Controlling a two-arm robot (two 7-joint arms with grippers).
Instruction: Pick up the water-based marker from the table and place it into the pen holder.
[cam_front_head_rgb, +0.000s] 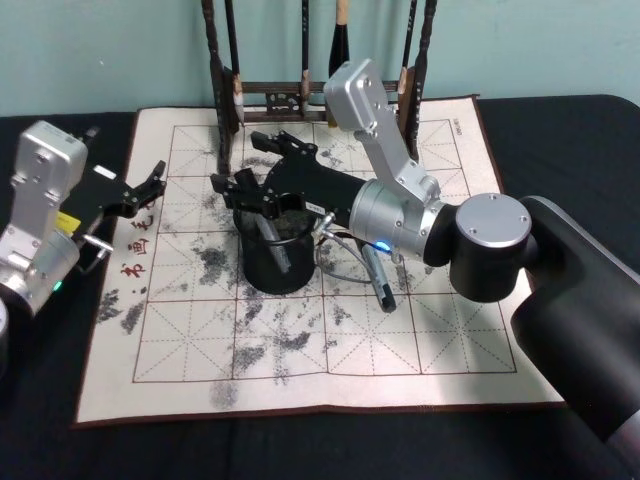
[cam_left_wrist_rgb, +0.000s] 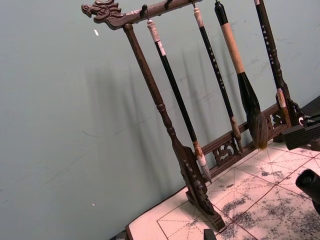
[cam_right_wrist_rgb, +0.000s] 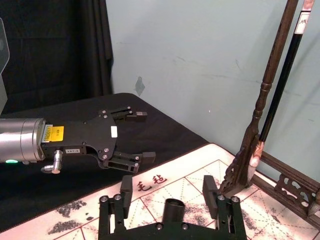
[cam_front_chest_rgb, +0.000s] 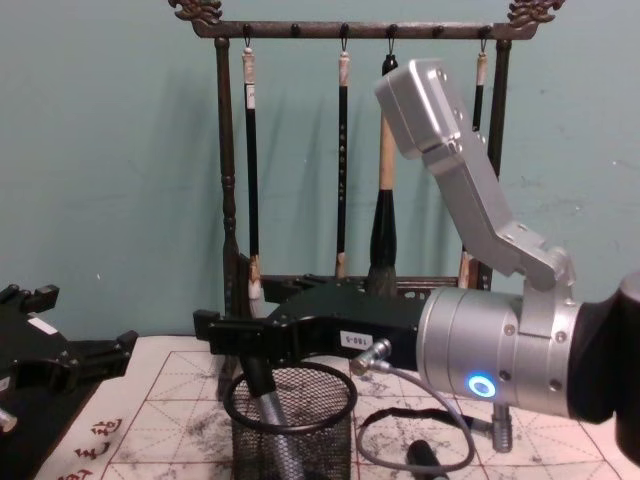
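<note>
The pen holder (cam_front_head_rgb: 275, 272), a round black wire-mesh cup, stands upright on the ink-stained practice mat (cam_front_head_rgb: 300, 372), just in front of the brush rack (cam_front_head_rgb: 300, 100). The water-based marker (cam_front_head_rgb: 279, 246) is inside it. It has a grey barrel and a dark cap, and it leans against the mesh with the cap end up and poking through the ring of the rim. From the chest view the barrel (cam_front_chest_rgb: 272, 408) slants down into the cup (cam_front_chest_rgb: 325, 445), and nothing else can be made out in there.

The right gripper (cam_front_head_rgb: 235, 160) reaches across the mat from the right and hangs right over the holder's mouth. Its jaws are spread wide and released: in the right wrist view the marker's dark end (cam_right_wrist_rgb: 174, 207) sits between the two fingers (cam_right_wrist_rgb: 125, 186) with clear space on both sides, so nothing is clamped.

The left gripper (cam_front_head_rgb: 155, 188) is off at the mat's left edge, over the black table (cam_front_head_rgb: 560, 130) and well apart from the cup. Its jaws (cam_right_wrist_rgb: 141, 136) are also parted and grip nothing.

On the mat to the right of the holder, under the right forearm, lies what looks like a second pen (cam_front_head_rgb: 379, 277). It has a grey body and a black tip, but the arm and a loop of cable (cam_front_head_rgb: 340, 250) hide part of it, so I can't be sure. It lies flat, near the cup but not touching it.

Several brushes (cam_front_chest_rgb: 343, 160) hang from the rack's top bar behind.
</note>
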